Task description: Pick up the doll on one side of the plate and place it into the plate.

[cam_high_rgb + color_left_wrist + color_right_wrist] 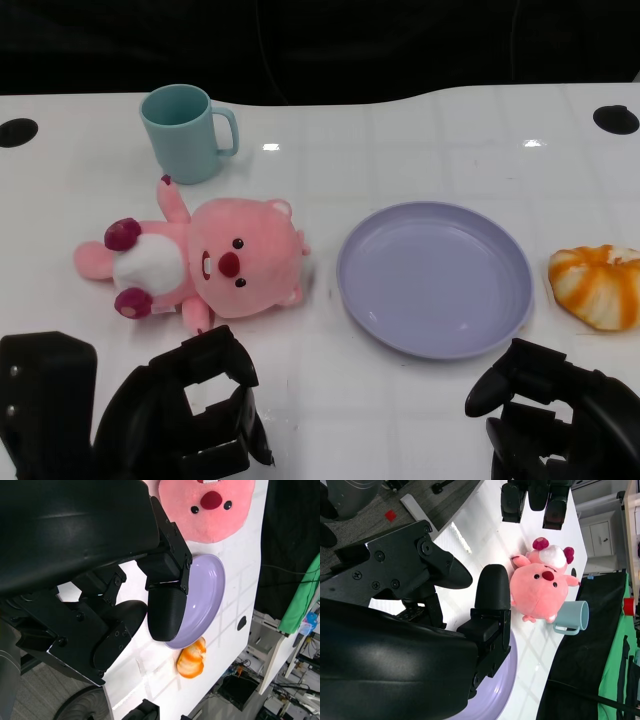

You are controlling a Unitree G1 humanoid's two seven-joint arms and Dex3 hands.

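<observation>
Just ahead of left hand, fingers apart and holding nothing: doll lying beside plate. Right hand likewise idling empty. Risking a soft, slipping grasp, or nudging cup behind.

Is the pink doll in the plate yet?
No. The pink doll lies on the white table beside the purple plate, which holds nothing.

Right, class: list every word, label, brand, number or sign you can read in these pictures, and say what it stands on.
None can be read.
The pink doll, teal mug, purple plate and orange bread roll carry no writing.
Room clutter in the wrist views is too small and blurred to read.
</observation>
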